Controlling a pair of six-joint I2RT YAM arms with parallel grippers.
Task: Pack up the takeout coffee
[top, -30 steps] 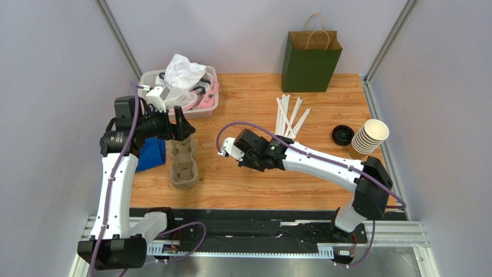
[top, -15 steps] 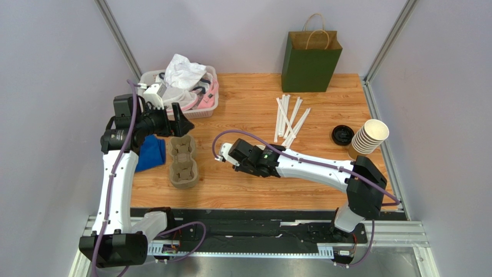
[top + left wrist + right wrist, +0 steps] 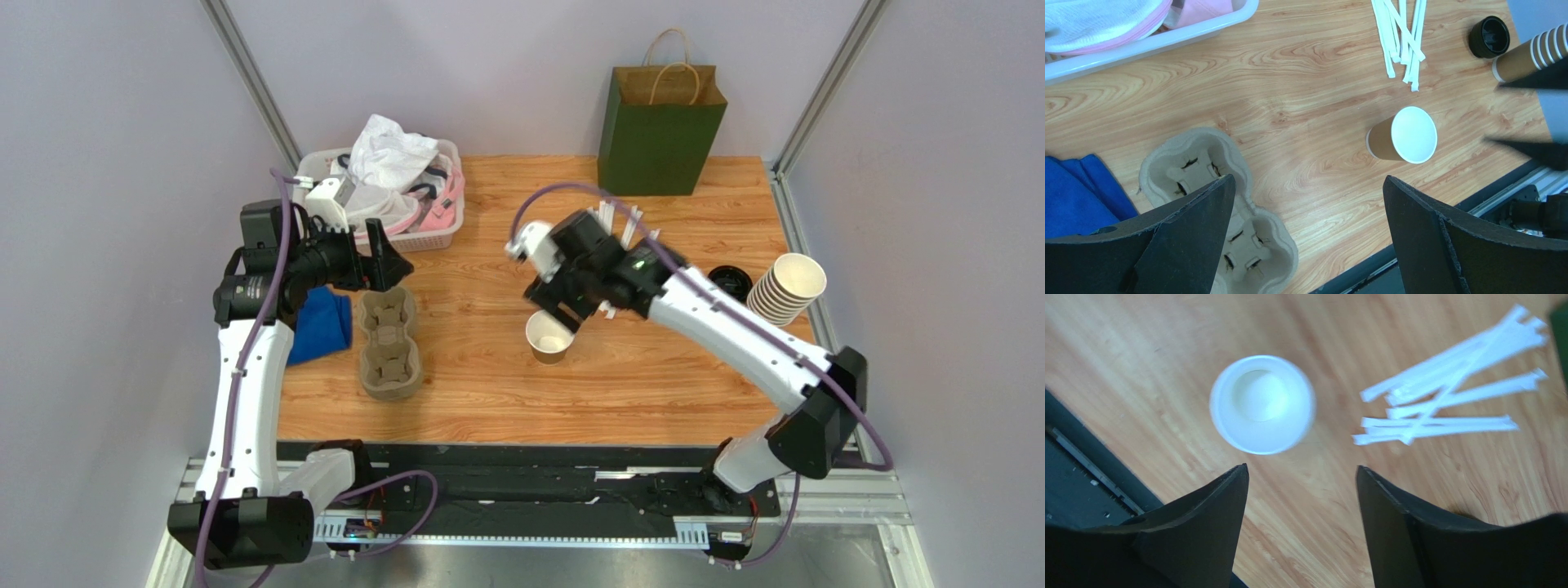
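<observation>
The takeout coffee cup (image 3: 547, 336), brown paper with a white inside, stands upright and lidless on the wooden table; it also shows in the left wrist view (image 3: 1404, 135) and from above in the right wrist view (image 3: 1261, 404). A black lid (image 3: 727, 286) lies apart on the right. My right gripper (image 3: 555, 298) hovers open just above and behind the cup, nothing between its fingers (image 3: 1301, 467). Above the pulp cup carrier (image 3: 389, 346), my left gripper (image 3: 388, 265) hangs wide open and empty (image 3: 1309, 178).
Wrapped straws (image 3: 617, 245) lie behind the cup. A stack of paper cups (image 3: 785, 292) lies at the right edge. A green paper bag (image 3: 660, 116) stands at the back, a white basket (image 3: 313, 165) of cloths at back left, a blue cloth (image 3: 321, 325) beside the carrier.
My right gripper has opened and swung up and back toward the right. The cup, hidden before, now stands free on the table. The left arm has barely moved.
</observation>
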